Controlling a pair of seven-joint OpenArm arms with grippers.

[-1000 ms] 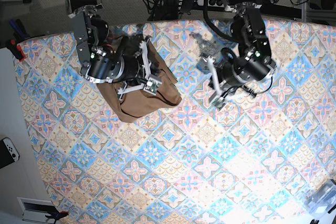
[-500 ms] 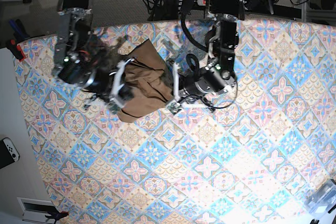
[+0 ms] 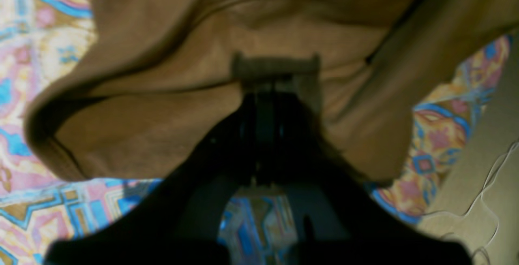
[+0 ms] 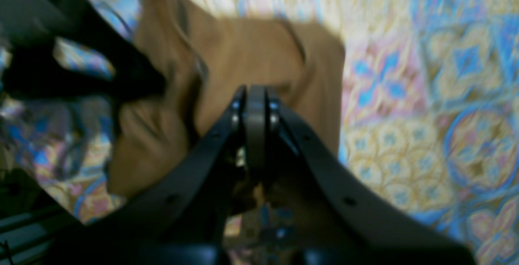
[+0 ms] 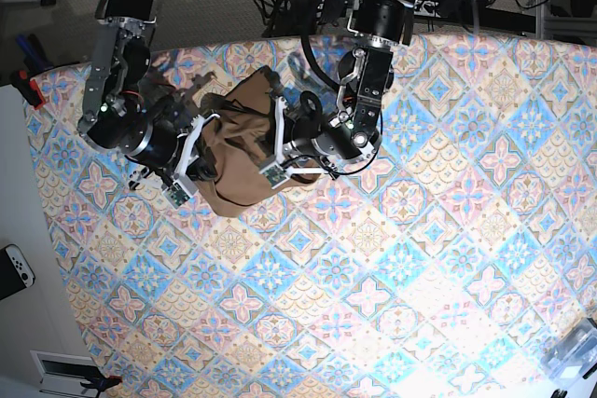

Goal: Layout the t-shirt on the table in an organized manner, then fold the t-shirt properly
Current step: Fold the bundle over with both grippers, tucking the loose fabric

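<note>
t-shirt (image 5: 244, 151): you've got it bunched in a crumpled tan-brown heap near the far edge of the table, left of centre in the base view. Not laid out; folds overlap, one darker seam edge shows along the lower left in the left wrist view (image 3: 162, 107).

table (image 5: 410, 267): patterned blue/pink/cream cloth. The shirt covers only a small patch of it; the near and right parts lie open.

left gripper (image 5: 277, 142): sits at the heap's right side in the base view, fingers over the fabric. In its wrist view (image 3: 275, 68) the tip hovers above the wrinkled cloth. Jaws look drawn together, but the frame is blurred and dark, so you can't tell whether fabric is actually pinched.

right gripper (image 5: 189, 167): at the heap's left edge in the base view. In its wrist view (image 4: 255, 107) the two fingers lie flat against each other with no gap, tips over the brown fabric (image 4: 251, 62). Can't tell if cloth is caught between them; blur hides it.

arms: both reach in from the far side, flanking the heap, one on each side, close together.

white surface (image 5: 14, 230): left of the table, plain; a black-and-white device lies on it.
</note>
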